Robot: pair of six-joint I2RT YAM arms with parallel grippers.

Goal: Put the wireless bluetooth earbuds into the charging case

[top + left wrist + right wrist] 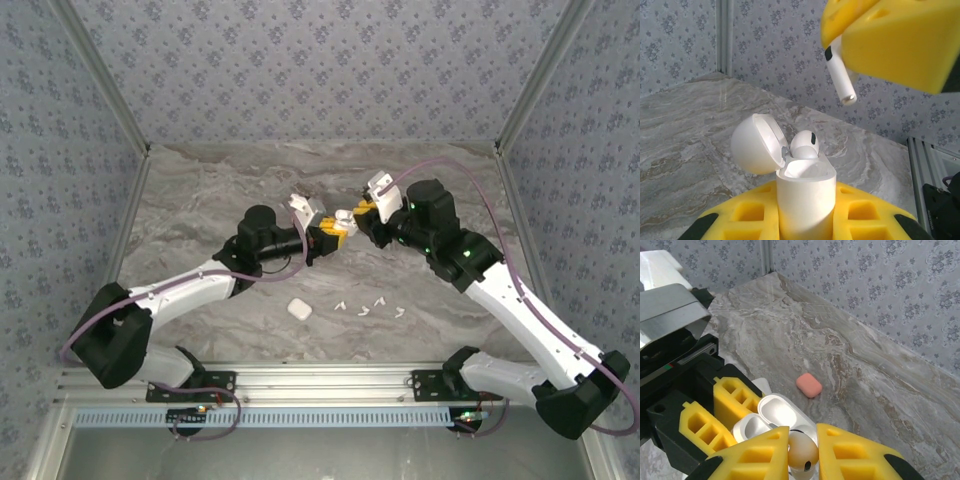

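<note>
White charging case (805,195): is being held upright by the left hand (805,215), which is closed on its body; its lid (754,143) is standing open to one side.
Seated earbud (805,143): is sitting in one socket of the case; the socket beside it appears free.
Held earbud (841,75): is being gripped by the closed right hand (801,437), above the case and off to one side, stem pointing down, apart from the rim.
Step in hand: the second earbud is being lined up over the case for insertion, as judged from the two hands meeting.
Next move: the stem is to be brought over the free socket and lowered straight, clear of the seated earbud and the lid, while the case is being held steady.
Left wrist view: the gap between stem tip and case rim is being shown plainly.
Right wrist view: a coral case (809,385) is being shown lying on the bench (200,200) beyond the charging case.
Top view: loose earbuds (362,310) and a spare white case (297,308) are being shown lying on the bench, nearer the arm bases than the charging case.
</note>
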